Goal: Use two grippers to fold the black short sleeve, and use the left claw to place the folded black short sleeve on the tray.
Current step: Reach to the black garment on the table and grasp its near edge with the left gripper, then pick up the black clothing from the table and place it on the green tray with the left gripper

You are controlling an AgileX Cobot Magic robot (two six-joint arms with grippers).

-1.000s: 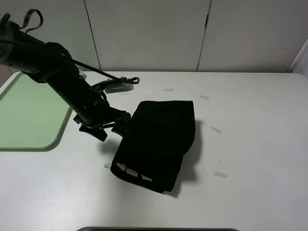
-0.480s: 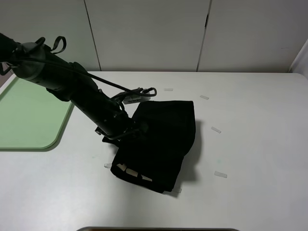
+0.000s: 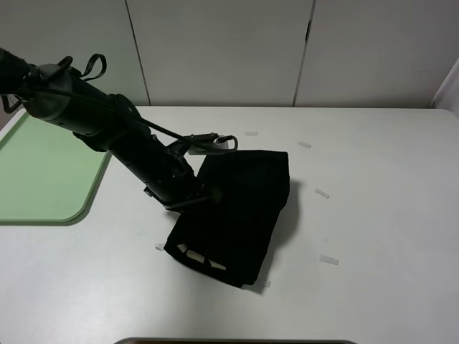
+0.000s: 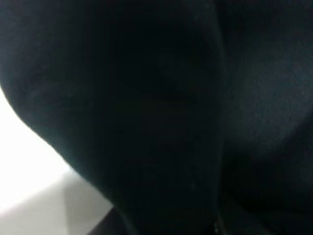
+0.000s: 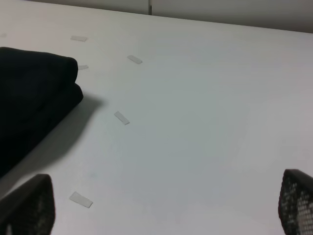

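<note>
The black short sleeve lies folded into a thick rectangle in the middle of the white table, a strip of pale lettering showing at its near edge. My left gripper reaches in from the left and is shut on the bundle's left edge, its fingers buried in the cloth. Black fabric fills the left wrist view. The pale-green tray sits at the far left, behind the left arm. My right gripper is open and holds nothing, to the right of the shirt; it is outside the exterior view.
Several small pale tape strips are stuck on the table around the shirt. White cabinet doors rise behind the table's far edge. A dark object shows at the near edge.
The left arm swung right from beside the shirt and pushed its gripper onto the bundle's left edge, where the jaws narrowed on the cloth. The shirt's near-left corner shifted slightly.
</note>
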